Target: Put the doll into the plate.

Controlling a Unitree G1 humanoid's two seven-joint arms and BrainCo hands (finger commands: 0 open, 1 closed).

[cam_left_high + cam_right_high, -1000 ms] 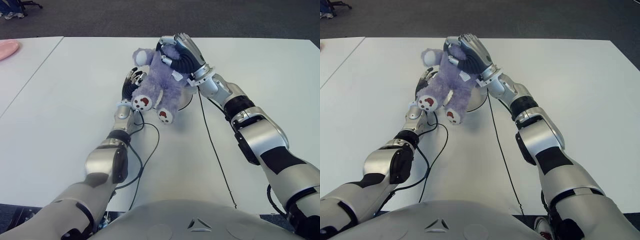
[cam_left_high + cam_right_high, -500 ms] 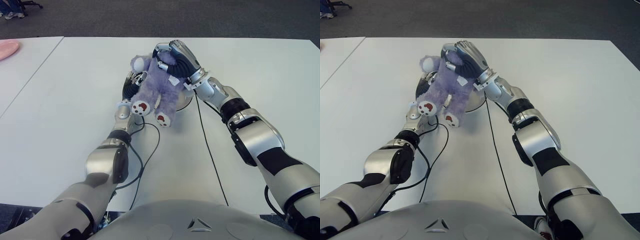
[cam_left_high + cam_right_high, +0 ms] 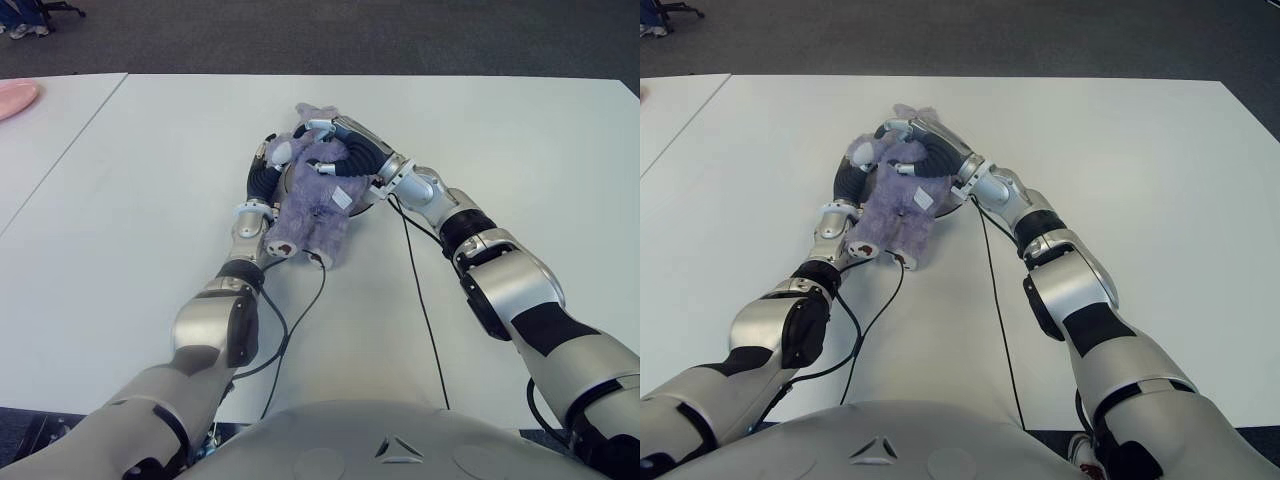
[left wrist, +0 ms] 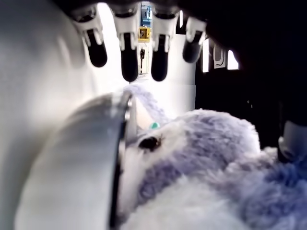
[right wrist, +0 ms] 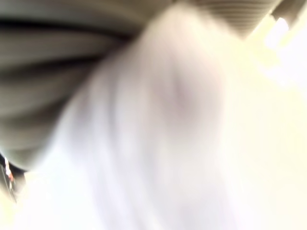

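While the purple doll [image 3: 312,205] lies face down over the plate [image 3: 371,204] on the white table [image 3: 520,150] | right hand [image 3: 335,150] curled around its upper body, opening to let go | left hand [image 3: 262,180] at the doll's left side, fingers [image 4: 128,50] straight and spread, holding nothing

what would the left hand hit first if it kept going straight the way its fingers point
Probably the doll: the left hand points away from the robot with the doll and plate close in front of it, though depth is hard to judge.
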